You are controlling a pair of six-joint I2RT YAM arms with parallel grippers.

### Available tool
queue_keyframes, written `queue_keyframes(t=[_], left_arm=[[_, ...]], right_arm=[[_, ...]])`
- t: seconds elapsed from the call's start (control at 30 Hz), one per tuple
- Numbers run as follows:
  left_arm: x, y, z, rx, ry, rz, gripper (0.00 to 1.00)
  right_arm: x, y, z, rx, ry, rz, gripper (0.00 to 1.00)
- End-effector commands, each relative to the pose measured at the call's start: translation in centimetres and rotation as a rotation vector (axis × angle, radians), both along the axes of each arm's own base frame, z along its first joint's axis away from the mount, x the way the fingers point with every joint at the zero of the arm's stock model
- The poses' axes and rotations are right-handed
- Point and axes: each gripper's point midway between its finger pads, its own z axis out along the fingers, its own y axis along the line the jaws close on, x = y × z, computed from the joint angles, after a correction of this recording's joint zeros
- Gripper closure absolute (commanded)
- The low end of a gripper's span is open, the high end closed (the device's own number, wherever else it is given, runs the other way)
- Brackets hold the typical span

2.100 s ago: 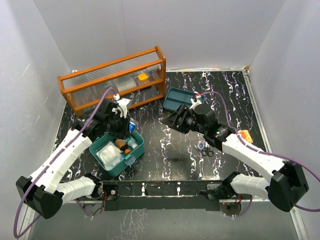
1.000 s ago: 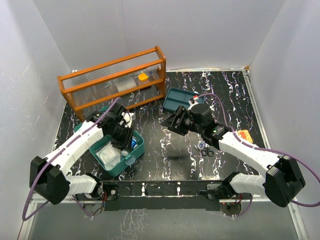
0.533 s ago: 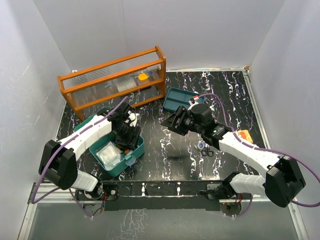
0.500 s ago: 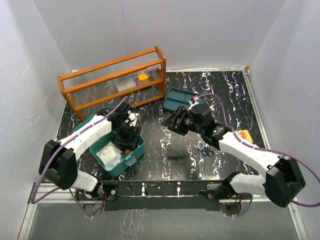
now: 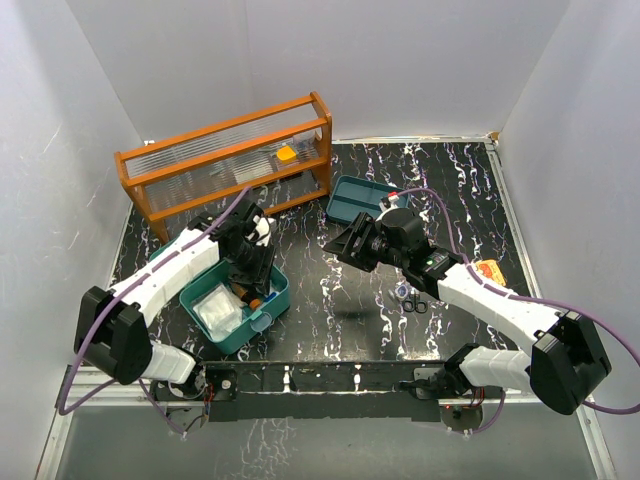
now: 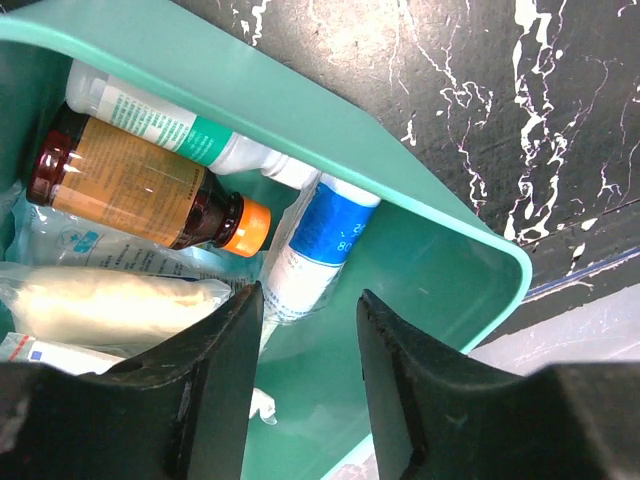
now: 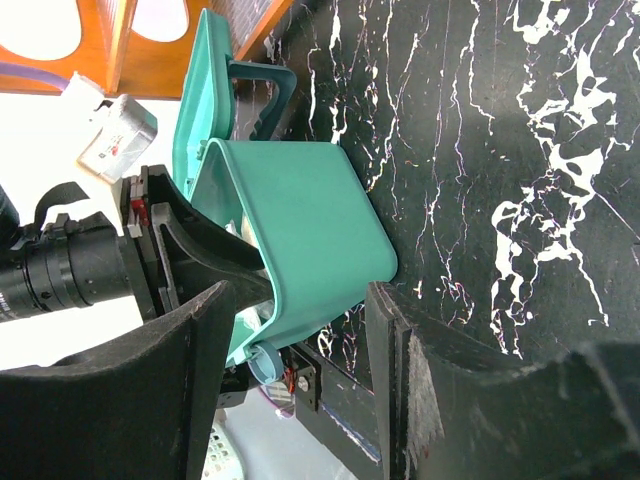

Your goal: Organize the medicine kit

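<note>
While the left gripper (image 6: 308,300) (spread, empty, like the right gripper (image 7: 300,295)) is hovering low, it is risking bumping the blue tube (image 6: 320,235) in the medicine kit (image 6: 440,215).

An orange-brown wooden rack (image 5: 225,165) with clear ribbed panels stood at the back left of the black, white-veined table (image 5: 340,290), with a small orange piece (image 5: 287,154) showing behind its middle panel toward the right end. On the right half of the table a pair of black-handled scissors (image 5: 417,304) lay just beside a small round white and blue thing (image 5: 401,290). An orange and white item (image 5: 489,269) lay further right, partly hidden, and plain white walls (image 5: 300,50) closed in the table.
</note>
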Motion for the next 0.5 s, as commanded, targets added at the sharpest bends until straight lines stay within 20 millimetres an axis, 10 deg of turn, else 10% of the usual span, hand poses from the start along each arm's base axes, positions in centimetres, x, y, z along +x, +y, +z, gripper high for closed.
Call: queue_keyframes(t=[0.0,0.47], left_arm=[[-0.4,-0.3,0.9,-0.039,-0.017,0.006,0.62],[-2.0,-1.8,-3.3,-0.086,0.145,0.049,0.80]], right_arm=[[0.9,0.0,2.8,0.031,-0.087,-0.019,0.48],[1.0,-0.6,1.5,-0.002,-0.067,-0.044,0.49]])
